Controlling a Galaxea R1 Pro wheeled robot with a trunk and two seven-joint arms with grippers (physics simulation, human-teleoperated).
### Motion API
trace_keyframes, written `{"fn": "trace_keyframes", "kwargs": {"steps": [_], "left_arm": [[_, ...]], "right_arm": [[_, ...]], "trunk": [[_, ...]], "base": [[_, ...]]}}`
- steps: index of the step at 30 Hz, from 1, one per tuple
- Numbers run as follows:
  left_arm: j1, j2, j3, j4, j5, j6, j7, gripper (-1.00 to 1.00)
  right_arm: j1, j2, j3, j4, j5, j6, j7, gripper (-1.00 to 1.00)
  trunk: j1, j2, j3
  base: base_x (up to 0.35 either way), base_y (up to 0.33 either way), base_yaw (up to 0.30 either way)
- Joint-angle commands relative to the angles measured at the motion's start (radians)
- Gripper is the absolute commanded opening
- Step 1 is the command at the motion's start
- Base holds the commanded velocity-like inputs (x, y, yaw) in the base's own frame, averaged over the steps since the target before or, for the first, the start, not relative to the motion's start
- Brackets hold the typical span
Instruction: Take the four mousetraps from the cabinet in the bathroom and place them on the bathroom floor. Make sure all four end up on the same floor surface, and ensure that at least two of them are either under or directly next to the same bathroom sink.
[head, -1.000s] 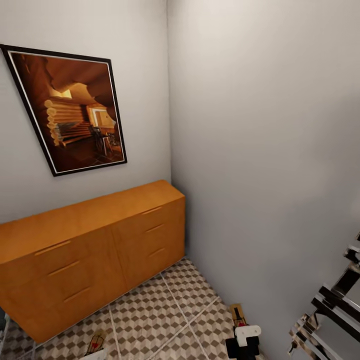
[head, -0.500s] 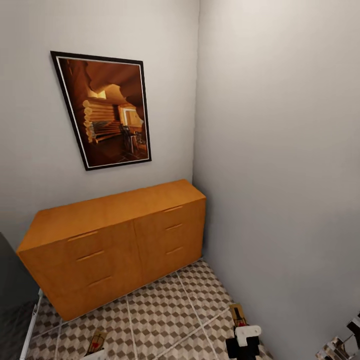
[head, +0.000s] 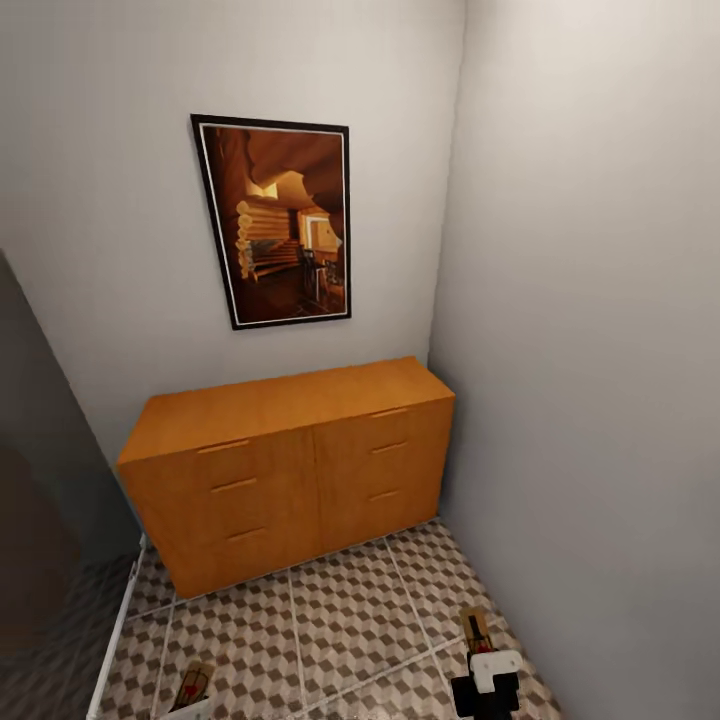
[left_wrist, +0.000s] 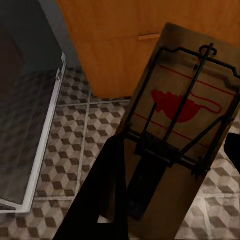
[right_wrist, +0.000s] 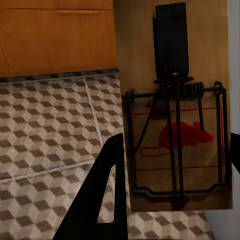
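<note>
I have one mousetrap (left_wrist: 175, 140) pinched tight in my left gripper (left_wrist: 170, 200) and another trap (right_wrist: 175, 135) in my right gripper (right_wrist: 175, 200). Both hang over the bathroom floor (head: 330, 620), near the cabinet (head: 290, 460). None is down yet.

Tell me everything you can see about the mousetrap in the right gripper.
The mousetrap is a flat brown wooden board with dark wire parts: a coil spring across the middle, a rectangular bar frame, and a dark plate at one end. A red mouse outline with thin red lines is printed under the wires. It sits between the right gripper's dark fingers, above the cube-patterned tile floor, with the orange cabinet beyond.
</note>
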Motion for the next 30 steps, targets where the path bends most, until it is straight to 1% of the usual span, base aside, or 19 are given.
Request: {"fn": "trace_keyframes", "kwargs": {"steps": [1,14,19,23,30], "left_arm": [[-0.001,-0.001,-0.004,0.003,-0.009,-0.002,0.012,-1.00],[-0.001,-0.001,-0.005,0.003,-0.010,-0.002,0.012,-1.00],[-0.001,-0.001,-0.004,0.003,-0.010,-0.002,0.012,-1.00],[-0.001,-0.001,-0.004,0.003,-0.010,-0.002,0.012,-1.00],[-0.001,-0.001,-0.004,0.003,-0.010,-0.002,0.012,-1.00]], "right_arm": [[-0.001,0.000,0.009,-0.001,-0.003,-0.001,-0.009,-1.00],[-0.001,0.000,0.009,0.000,-0.003,0.001,-0.009,-1.00],[-0.001,0.000,0.009,0.000,-0.003,0.000,-0.009,-1.00],[-0.001,0.000,0.009,0.000,-0.003,0.001,-0.009,-1.00],[-0.001,0.000,0.009,0.000,-0.003,0.001,-0.009,-1.00]], "trunk": [[0.000,-0.002,-0.002],[0.000,-0.002,-0.002],[0.000,-0.002,-0.002],[0.000,-0.002,-0.002],[0.000,-0.002,-0.002]], "base": [[-0.326,-0.040,0.292],[-0.337,-0.082,0.292],[-0.305,-0.143,0.292],[-0.125,-0.161,0.292],[-0.016,-0.081,0.292]]}}
